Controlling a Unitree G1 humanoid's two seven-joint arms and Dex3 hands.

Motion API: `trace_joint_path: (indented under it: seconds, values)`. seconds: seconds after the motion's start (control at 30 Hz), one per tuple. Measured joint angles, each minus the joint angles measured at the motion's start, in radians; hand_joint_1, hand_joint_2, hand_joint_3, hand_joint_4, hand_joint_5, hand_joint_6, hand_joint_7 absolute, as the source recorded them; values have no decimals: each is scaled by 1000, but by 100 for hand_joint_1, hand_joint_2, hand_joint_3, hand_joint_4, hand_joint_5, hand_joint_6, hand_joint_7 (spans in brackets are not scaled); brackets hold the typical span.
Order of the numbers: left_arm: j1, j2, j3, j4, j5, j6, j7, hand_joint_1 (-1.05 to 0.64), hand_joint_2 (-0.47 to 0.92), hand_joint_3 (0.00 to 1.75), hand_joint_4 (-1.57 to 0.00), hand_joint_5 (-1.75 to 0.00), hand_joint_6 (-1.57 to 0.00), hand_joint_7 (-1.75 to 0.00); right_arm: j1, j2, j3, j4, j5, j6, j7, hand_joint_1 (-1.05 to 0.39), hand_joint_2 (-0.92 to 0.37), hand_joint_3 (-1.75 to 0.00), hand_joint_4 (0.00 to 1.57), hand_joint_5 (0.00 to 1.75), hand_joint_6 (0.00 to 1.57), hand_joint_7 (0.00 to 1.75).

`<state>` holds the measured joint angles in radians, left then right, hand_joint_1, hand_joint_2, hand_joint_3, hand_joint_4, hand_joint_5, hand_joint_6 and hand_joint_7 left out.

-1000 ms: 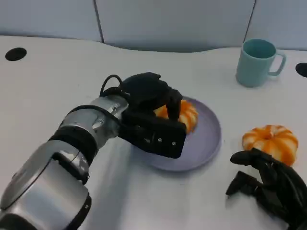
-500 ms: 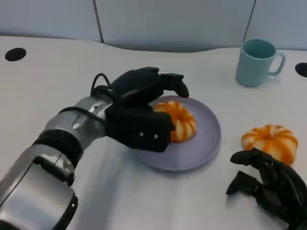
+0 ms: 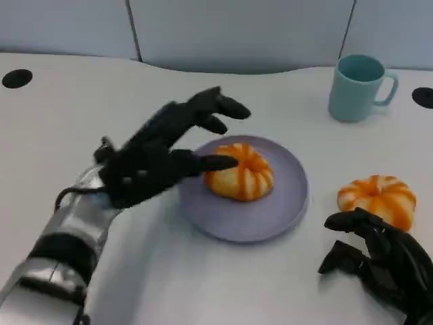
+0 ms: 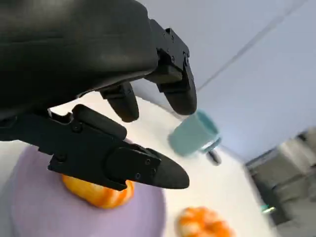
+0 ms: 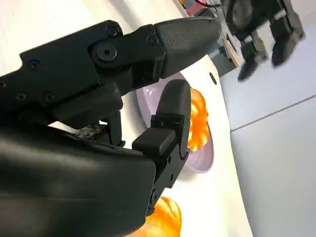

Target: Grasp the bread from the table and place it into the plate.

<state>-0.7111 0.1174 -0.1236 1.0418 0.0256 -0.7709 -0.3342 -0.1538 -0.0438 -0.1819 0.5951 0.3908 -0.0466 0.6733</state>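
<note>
An orange striped bread [image 3: 239, 171] lies on the lilac plate [image 3: 284, 203] in the middle of the table; the left wrist view shows the same bread [image 4: 101, 192] on the plate [image 4: 34, 207]. My left hand [image 3: 162, 152] hovers with its fingertips over the left part of the plate, fingers spread and nothing in them. A second orange bread [image 3: 379, 198] lies on the table to the right. My right hand [image 3: 379, 261] rests on the table just in front of it, fingers apart, empty. The right wrist view shows the bread [image 5: 197, 123] on the plate past my fingers [image 5: 170, 118].
A light teal mug [image 3: 358, 87] stands at the back right. Dark round holes sit in the tabletop at the far left [image 3: 16, 78] and far right [image 3: 423, 97]. A grey wall panel runs along the back edge.
My left hand has let go of the bread and risen above the plate. The bread stays on the plate. The right hand has not moved.
</note>
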Motion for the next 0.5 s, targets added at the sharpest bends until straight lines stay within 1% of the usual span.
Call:
trace_joint_path:
  seconds: [0.07, 0.17, 0.27, 0.37, 0.5]
  values:
    - [95, -1, 52, -80, -96, 40, -66, -42, 92, 20, -53, -97, -53, -50, -4, -5, -5, 10, 1, -5, 3, -44, -92, -15, 66, 140, 64, 100]
    - [196, -21, 99, -182, -188, 94, -103, -42, 92, 19, -56, -97, -56, -48, -9, -6, -8, 19, 0, -6, 3, -44, -92, -15, 66, 140, 65, 100]
    - [244, -52, 129, -271, -251, 149, -129, -43, 92, 20, -58, -100, -61, -49, -11, -5, -7, 23, 0, -6, 4, -45, -92, -16, 65, 140, 64, 100]
    - [299, -93, 169, -391, -350, 244, -141, -45, 92, 21, -59, -101, -62, -48, -15, -5, -9, 33, 1, -15, 17, -45, -92, -16, 65, 140, 64, 99]
    - [372, -111, 198, -502, -416, 357, -153, -43, 92, 24, -61, -104, -68, -50, -18, -4, -11, 42, 0, -27, 24, -45, -92, -16, 66, 140, 65, 99]
